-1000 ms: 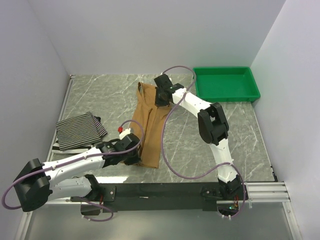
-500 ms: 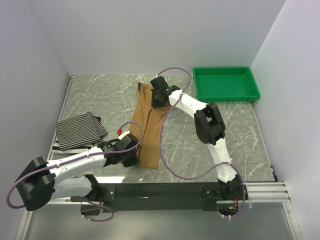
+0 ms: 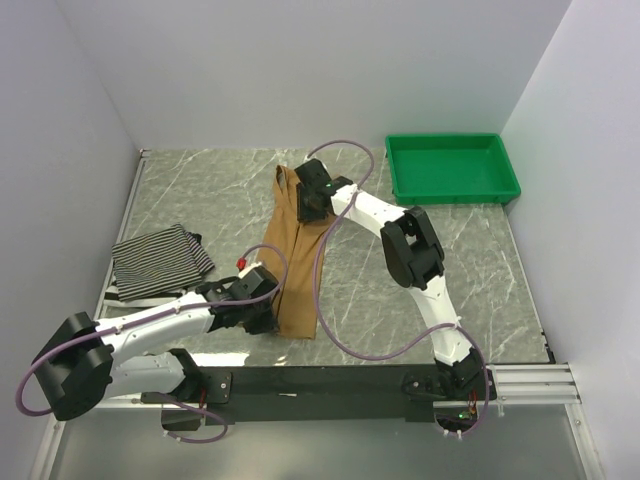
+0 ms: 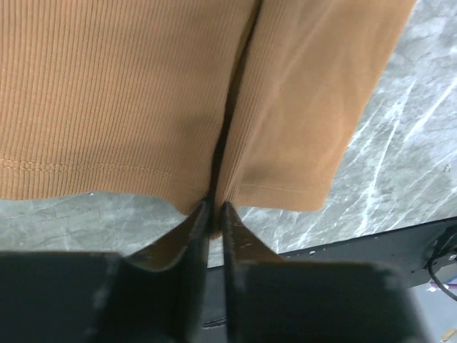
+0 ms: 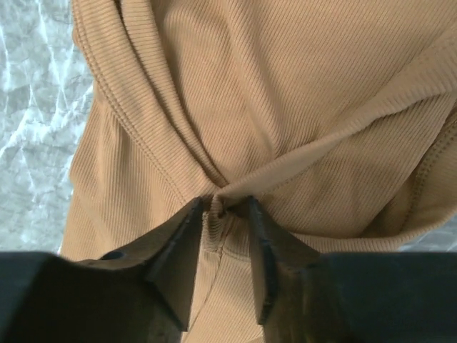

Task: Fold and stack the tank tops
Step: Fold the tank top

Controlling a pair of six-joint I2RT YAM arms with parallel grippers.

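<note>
The plain tan tank top (image 3: 290, 262) lies on the table folded lengthwise into a narrow strip. My left gripper (image 3: 266, 316) is at its near hem. In the left wrist view the jaws (image 4: 215, 207) stand a narrow slit apart, with a pinch of the hem (image 4: 128, 93) still between the tips. My right gripper (image 3: 305, 196) is over the strap end. Its jaws (image 5: 225, 204) are parted, with a loose bunch of tan cloth (image 5: 285, 86) between them. A thin-striped tank top (image 3: 160, 262) lies folded at the left.
A green tray (image 3: 452, 168) stands at the back right corner. White walls close in the table on three sides. The black base rail (image 3: 320, 382) runs along the near edge.
The right gripper has shifted a little to the left; the tan top lies much as before. Both pairs of jaws have come apart, the right wider than the left.
</note>
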